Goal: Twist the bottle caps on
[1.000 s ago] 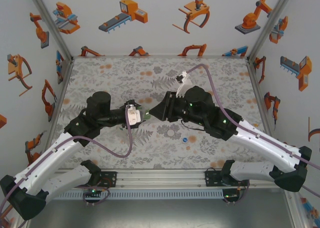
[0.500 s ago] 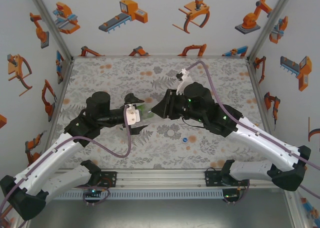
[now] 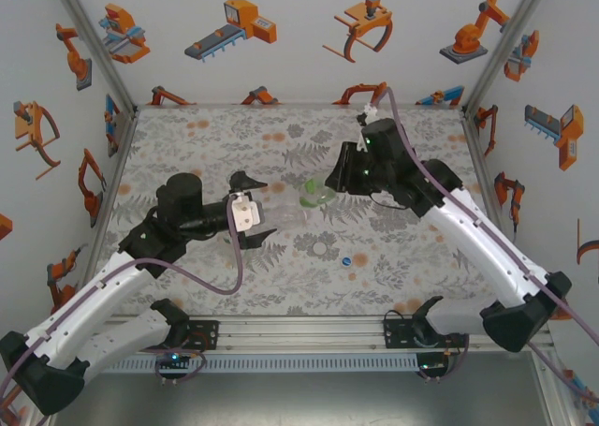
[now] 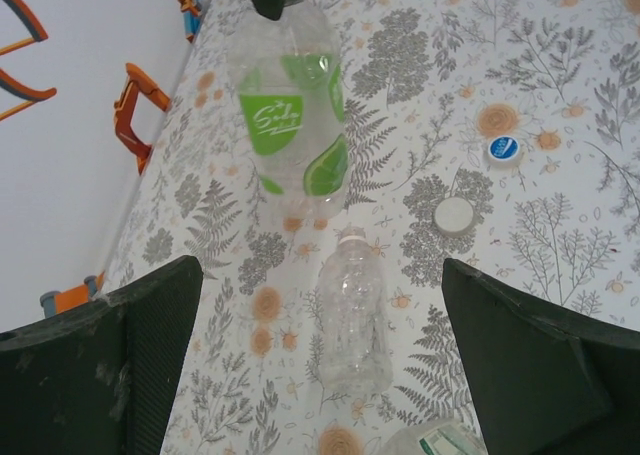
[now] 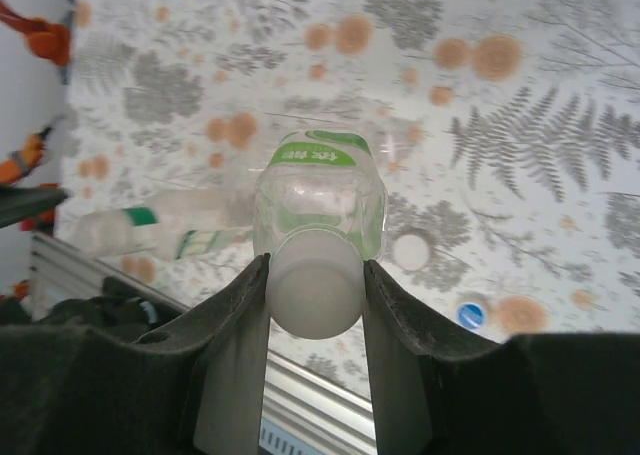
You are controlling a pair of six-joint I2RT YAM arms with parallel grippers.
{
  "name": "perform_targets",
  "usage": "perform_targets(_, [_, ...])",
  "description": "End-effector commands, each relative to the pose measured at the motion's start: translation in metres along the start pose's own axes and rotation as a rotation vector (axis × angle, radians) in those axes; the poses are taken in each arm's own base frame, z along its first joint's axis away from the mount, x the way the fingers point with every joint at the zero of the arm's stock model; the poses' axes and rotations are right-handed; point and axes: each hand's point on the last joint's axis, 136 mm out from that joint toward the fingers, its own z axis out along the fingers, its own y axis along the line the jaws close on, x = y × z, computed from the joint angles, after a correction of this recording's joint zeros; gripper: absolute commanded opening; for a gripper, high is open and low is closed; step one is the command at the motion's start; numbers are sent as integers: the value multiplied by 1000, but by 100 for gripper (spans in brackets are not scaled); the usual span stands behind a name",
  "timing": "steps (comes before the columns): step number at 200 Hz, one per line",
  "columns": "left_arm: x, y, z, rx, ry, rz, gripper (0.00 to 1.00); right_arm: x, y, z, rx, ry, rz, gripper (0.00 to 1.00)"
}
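My right gripper is shut on the pale white cap of a clear bottle with a green label, which hangs above the table from the right gripper. My left gripper is open and holds nothing, and the hanging bottle is out ahead of it. Between the left fingers a bare clear bottle lies on the cloth without a cap. A white cap and a blue cap lie loose on the table.
A third bottle with a green label lies on its side beside the bare one, near the table's front rail. The blue cap and white cap sit front of centre. Walls close the table on three sides.
The left gripper opened and let go of the labelled bottle, then stayed in place. The right arm swung back and to the right, carrying the bottle by its cap.
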Motion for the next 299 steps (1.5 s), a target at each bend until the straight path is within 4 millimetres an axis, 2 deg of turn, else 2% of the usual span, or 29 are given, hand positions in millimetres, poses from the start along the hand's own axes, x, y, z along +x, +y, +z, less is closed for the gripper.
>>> perform_targets(1, [-2, 20, -4, -99, -7, -39, 97, 0, -20, 3, 67, 89, -67, 16])
perform_targets(44, [1, 48, -12, -231, 0, -121, 97, -20, -66, 30, 217, 184, -96, 16])
perform_targets(96, [11, 90, -23, -362, 26, -395, 97, -53, -116, 71, 336, 234, -95, 15])
perform_targets(117, [14, 91, -22, -343, 57, -432, 97, -64, -137, 89, 374, 245, -83, 14])
perform_targets(130, [10, 83, -19, -297, 27, -425, 97, -69, -148, 100, 388, 255, -70, 13])
perform_targets(152, [9, 84, -19, -305, 0, -419, 97, -75, -163, 117, 410, 268, -64, 12])
perform_targets(176, [11, 84, -21, -323, 7, -389, 97, -80, -171, 130, 418, 277, -60, 12])
perform_targets(236, [9, 82, -26, -338, -1, -338, 97, -74, -186, 157, 433, 327, -57, 15])
perform_targets(299, [10, 80, -23, -317, -1, -346, 97, -73, -186, 156, 433, 328, -50, 40])
